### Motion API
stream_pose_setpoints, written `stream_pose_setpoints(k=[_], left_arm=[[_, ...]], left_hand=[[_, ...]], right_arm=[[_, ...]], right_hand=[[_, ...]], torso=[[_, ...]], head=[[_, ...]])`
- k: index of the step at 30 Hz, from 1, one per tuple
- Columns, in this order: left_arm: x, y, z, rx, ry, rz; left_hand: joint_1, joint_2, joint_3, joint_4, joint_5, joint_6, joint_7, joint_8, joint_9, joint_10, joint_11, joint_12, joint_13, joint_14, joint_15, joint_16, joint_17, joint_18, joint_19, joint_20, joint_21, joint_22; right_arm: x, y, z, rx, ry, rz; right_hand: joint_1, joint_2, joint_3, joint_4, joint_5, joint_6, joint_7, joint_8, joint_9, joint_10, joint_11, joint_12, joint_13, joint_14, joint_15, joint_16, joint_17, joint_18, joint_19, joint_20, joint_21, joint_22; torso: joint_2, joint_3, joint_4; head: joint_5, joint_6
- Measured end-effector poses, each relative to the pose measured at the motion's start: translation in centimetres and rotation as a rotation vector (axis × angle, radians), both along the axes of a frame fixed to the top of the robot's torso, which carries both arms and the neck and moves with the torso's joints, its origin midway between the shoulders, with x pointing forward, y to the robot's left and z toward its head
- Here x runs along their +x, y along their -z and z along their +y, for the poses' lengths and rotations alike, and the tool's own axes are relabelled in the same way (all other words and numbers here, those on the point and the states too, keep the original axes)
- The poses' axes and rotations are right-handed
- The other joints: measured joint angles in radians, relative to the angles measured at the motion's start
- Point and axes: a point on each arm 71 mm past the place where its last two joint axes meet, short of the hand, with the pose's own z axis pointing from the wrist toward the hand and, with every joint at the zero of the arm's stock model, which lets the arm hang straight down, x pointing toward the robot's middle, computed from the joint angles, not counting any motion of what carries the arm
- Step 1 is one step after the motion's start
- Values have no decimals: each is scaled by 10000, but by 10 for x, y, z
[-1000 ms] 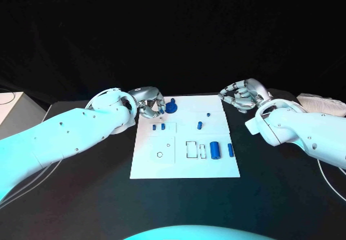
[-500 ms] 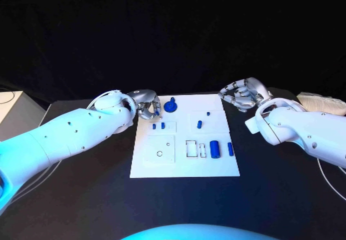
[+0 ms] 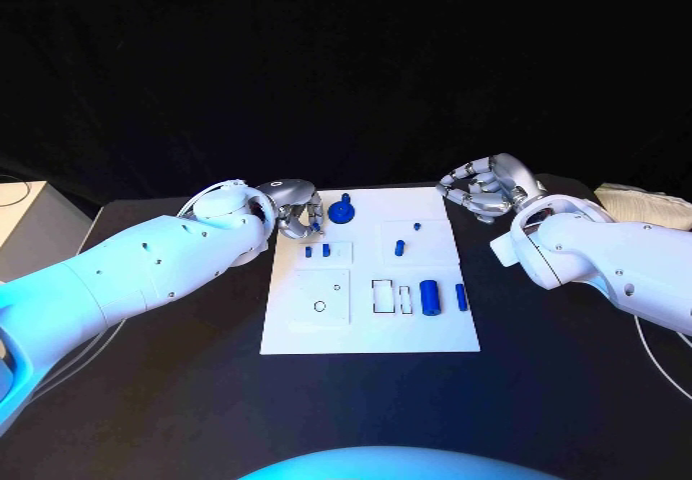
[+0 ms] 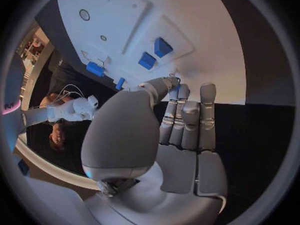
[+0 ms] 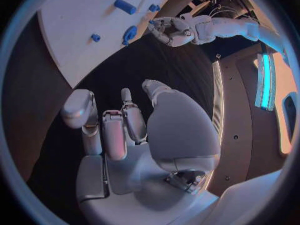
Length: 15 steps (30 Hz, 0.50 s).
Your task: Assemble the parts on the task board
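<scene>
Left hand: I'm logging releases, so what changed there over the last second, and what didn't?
The left hand moved down a little near the task board's left edge, beside the round blue part, still closed on a small blue piece. The right hand stayed curled beside the far right corner; the other blue parts stayed put.

Surface: flat black table (image 3: 173,400) | Centre: white rectangular task board (image 3: 368,330) lying flat on it | Far right edge: crumpled white cloth (image 3: 642,208) | Far left edge: pale box-shaped object (image 3: 26,215), contact with table unclear
</scene>
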Motion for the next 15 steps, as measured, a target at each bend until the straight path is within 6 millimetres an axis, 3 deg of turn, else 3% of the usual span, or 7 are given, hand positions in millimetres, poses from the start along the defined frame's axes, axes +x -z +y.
stream_pose_setpoints(k=[15], left_arm=[[-1,2,-6,62,162,123]], left_hand=[[0,0,0,0,0,0,0,-36,-3,-1,0,-45,-10,0,0,0,-44,0,0,0,0,-31]], right_arm=[[0,0,0,2,-6,0]], right_hand=[[0,0,0,0,0,0,0,-1,-1,0,0,0,-1,0,0,0,0,0,0,0,0,-2]], torso=[[-3,0,0]], head=[[-12,-12]])
